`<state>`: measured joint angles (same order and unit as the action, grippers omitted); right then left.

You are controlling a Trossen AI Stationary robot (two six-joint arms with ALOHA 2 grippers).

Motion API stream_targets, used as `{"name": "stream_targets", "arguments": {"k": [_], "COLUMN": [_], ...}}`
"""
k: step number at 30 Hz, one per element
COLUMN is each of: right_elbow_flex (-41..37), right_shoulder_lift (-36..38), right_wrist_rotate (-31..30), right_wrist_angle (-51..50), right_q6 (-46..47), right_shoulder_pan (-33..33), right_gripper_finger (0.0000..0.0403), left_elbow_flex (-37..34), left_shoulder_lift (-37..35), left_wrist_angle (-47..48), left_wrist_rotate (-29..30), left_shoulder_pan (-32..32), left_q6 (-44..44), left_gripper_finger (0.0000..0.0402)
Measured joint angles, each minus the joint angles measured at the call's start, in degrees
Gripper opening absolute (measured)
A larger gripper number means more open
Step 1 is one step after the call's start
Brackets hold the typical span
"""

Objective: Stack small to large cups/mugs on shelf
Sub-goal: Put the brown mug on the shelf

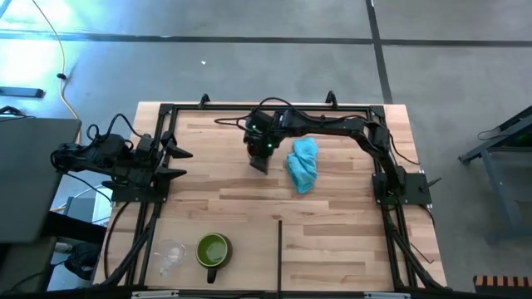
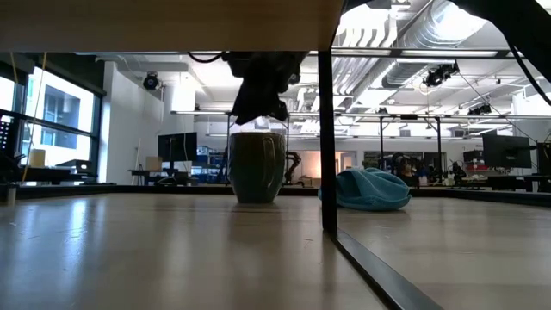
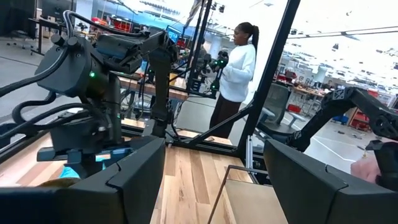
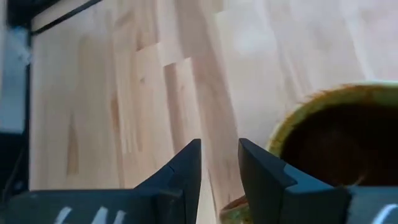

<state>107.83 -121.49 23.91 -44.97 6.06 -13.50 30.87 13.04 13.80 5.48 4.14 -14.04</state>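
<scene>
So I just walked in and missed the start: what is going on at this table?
The right gripper hangs over the brown mug with handle well beyond the pale wooden shelf panel, fingers open and off the mug's rim. A light-blue cloth lies just beside it. The green mug with handle and the tiny clear cup sit side by side at the near edge. The left gripper waits open at the left side.

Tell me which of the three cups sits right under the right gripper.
The brown mug, standing upright mid-table beside the light-blue cloth, directly below the right gripper. The green mug and clear cup sit together near the table's front edge.
</scene>
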Motion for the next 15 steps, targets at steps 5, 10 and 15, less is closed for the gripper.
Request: {"name": "stream_targets", "arguments": {"k": [5,10,15], "right_elbow_flex": [0.1,3.4,6.7], "right_shoulder_lift": [1.2,2.0,2.1], "right_wrist_rotate": [1.7,1.5,0.0], "right_wrist_angle": [-3.6,-11.1,-15.5], "right_q6": [-8.3,-18.7,-30.7], "right_shoulder_pan": [-0.7,-2.4,-2.9], "right_gripper_finger": [0.0098,0.0098,0.0098], "left_elbow_flex": [0.0,0.0,0.0], "left_shoulder_lift": [0.0,0.0,0.0], "left_wrist_angle": [-0.5,-0.5,-0.5], "left_wrist_rotate": [0.0,0.0,0.4], "left_shoulder_pan": [0.0,0.0,0.0], "left_q6": [0.0,-0.1,-0.6], "left_gripper_finger": [0.0262,0.0262,0.0262]}}
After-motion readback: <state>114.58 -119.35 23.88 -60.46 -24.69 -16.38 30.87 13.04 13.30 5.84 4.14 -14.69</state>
